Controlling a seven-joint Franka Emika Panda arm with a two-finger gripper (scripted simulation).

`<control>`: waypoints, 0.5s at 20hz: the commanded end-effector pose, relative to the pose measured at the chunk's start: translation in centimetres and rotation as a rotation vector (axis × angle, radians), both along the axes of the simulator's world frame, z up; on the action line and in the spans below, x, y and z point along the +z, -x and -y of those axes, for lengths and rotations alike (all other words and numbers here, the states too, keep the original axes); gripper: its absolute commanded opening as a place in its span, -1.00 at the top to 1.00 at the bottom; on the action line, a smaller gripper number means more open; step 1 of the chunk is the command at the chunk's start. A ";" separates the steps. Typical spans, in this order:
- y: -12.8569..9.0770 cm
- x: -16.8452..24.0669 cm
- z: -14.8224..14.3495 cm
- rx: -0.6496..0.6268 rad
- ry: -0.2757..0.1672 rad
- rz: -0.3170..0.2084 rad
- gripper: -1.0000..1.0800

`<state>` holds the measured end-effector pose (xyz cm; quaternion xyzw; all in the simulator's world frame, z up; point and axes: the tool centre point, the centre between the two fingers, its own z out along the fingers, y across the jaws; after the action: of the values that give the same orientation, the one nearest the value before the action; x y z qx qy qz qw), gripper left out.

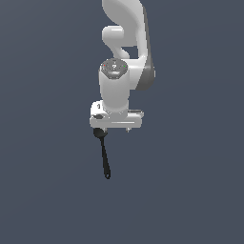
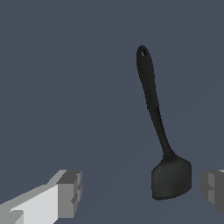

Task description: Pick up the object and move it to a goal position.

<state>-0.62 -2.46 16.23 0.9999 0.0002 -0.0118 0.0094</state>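
Observation:
The object (image 1: 103, 155) is a slim black utensil lying flat on the dark grey floor. Its head sits right under the hand and its handle runs toward the exterior view's bottom. In the wrist view the object (image 2: 153, 105) shows a broad flat head (image 2: 171, 178) and a long thin handle with a hole at its tip. My gripper (image 1: 116, 125) hangs over the head end. It is open in the wrist view (image 2: 142, 190). The head lies between the two fingers (image 2: 68, 192), much nearer the other one, touching neither.
The white arm (image 1: 125, 43) rises behind the hand toward the exterior view's top. A plain dark grey floor (image 1: 190, 190) surrounds the utensil on all sides.

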 end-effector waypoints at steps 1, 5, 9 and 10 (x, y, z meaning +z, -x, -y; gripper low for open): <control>0.0 0.0 0.0 0.000 0.000 0.000 -0.92; -0.1 0.5 -0.1 0.017 0.004 0.005 -0.92; -0.4 1.5 -0.2 0.051 0.013 0.015 -0.92; -0.4 1.6 -0.2 0.056 0.014 0.016 -0.92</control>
<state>-0.26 -2.31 17.60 0.9996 0.0230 -0.0048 0.0153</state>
